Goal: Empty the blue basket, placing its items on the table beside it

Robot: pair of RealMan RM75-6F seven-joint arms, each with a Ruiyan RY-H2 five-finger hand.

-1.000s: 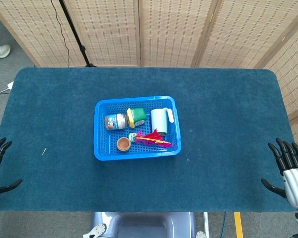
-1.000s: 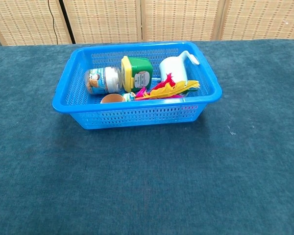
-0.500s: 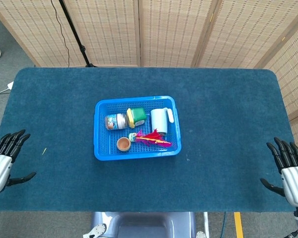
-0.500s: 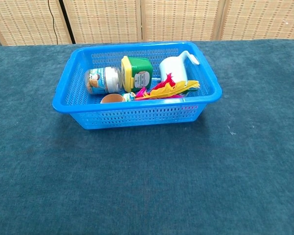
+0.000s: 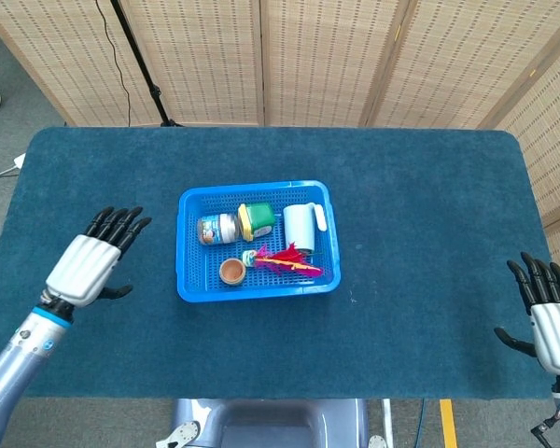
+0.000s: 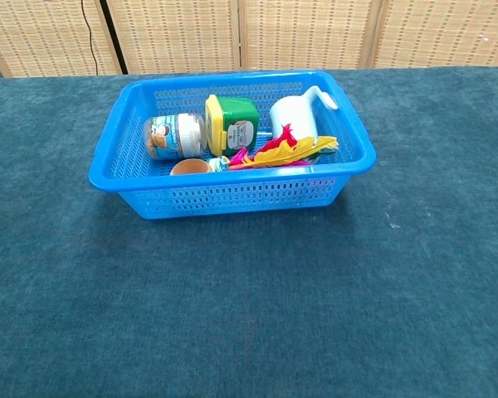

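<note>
The blue basket (image 5: 191, 285) (image 6: 116, 178) stands mid-table. Inside lie a small jar (image 5: 217, 229) (image 6: 173, 136), a green and yellow tub (image 5: 257, 220) (image 6: 231, 123), a white mug (image 5: 300, 225) (image 6: 295, 116), a small brown pot (image 5: 231, 271) (image 6: 188, 167) and a bundle of red and yellow feathers (image 5: 289, 261) (image 6: 284, 150). My left hand (image 5: 95, 257) hovers open over the table left of the basket, fingers spread and pointing away from me. At the table's right front corner my right hand (image 5: 548, 313) is open, holding nothing. Only a dark fingertip shows at the chest view's left edge.
Woven folding screens (image 5: 261, 56) stand behind the table. A black stand leg (image 5: 145, 75) crosses the back left. The blue cloth (image 5: 420, 215) lies bare on both sides of the basket.
My left hand has swung forward and right from the table's front left corner toward the basket. The right hand has barely shifted. The basket's contents are unmoved.
</note>
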